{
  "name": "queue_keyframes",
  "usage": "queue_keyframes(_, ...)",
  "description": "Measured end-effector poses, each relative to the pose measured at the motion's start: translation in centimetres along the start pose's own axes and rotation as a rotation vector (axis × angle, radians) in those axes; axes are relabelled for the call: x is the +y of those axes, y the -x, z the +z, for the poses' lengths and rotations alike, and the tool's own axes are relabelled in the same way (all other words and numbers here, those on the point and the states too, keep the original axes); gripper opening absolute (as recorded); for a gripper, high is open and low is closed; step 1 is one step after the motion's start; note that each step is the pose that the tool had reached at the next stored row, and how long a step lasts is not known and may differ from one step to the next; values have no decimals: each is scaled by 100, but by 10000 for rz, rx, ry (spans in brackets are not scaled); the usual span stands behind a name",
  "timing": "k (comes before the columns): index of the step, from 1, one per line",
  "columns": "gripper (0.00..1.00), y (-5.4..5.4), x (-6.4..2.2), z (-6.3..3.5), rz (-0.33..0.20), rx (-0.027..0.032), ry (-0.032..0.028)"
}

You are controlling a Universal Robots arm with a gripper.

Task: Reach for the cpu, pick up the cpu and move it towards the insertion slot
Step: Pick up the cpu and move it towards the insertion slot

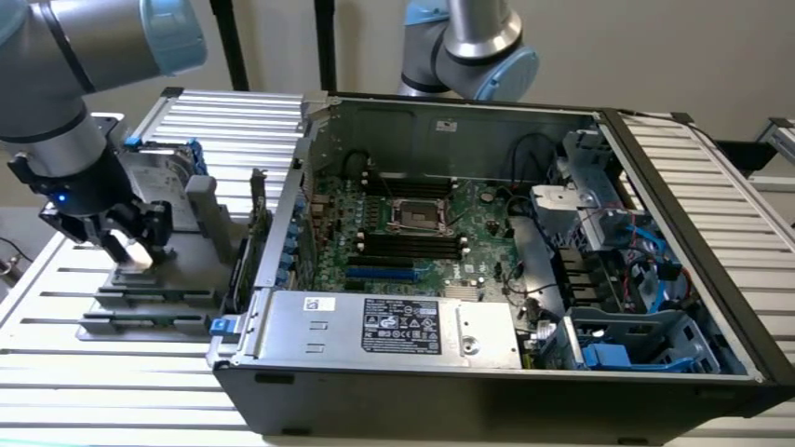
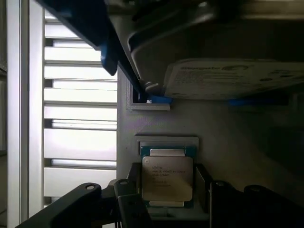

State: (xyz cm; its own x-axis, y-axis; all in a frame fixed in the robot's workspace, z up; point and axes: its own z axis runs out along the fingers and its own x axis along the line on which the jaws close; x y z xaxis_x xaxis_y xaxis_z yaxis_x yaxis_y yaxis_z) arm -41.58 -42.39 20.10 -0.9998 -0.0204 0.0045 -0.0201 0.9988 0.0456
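While its dark fingers are closed on either side of the chip, pinching it, the black gripper [image 1: 128, 244] hangs low over the small flat square cpu with a pale silver metal top [image 2: 167, 178]. The cpu lies seated in a grey holder plate [image 2: 213, 137]. An off-centre squeeze could tilt the thin chip or jam it against the holder's lip. I count one cpu, one silver hard drive [image 2: 232, 78] just beside it, and one metal-framed square insertion slot [image 1: 416, 214], well apart.
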Motion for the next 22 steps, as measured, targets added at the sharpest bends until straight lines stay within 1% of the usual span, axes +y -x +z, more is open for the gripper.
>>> queue_keyframes(6,55,-1,6,-274,-1,1,-1)
queue_keyframes(15,55,5,-6,-687,-5,1,1)
queue_keyframes(17,55,29,-10,-777,-10,0,6)
queue_keyframes(19,55,81,-16,-868,-14,5,14)
queue_keyframes(22,55,172,-21,-1005,-23,10,43)
